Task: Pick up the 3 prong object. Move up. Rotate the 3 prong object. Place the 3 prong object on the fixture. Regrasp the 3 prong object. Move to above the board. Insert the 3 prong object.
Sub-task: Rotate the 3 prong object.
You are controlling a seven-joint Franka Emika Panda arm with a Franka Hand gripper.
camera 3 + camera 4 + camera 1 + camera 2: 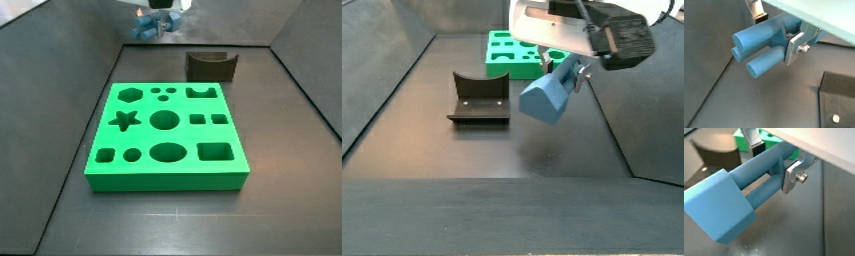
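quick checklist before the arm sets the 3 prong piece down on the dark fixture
1. Grasp: the claw is shut on the 3 prong object, silver fingers pressing its bars. Ok.
2. Height: in a side view the piece hangs above the floor, apart from everything. Ok.
3. Fixture: upright, its notch holds nothing. Ok.
4. Position: the piece hangs beside the fixture, not over the notch. Not ok yet.
5. Orientation: the piece is about level; whether that suits the notch, cannot tell.
6. Board: flat, cut-outs hold nothing, out of the path. Ok.
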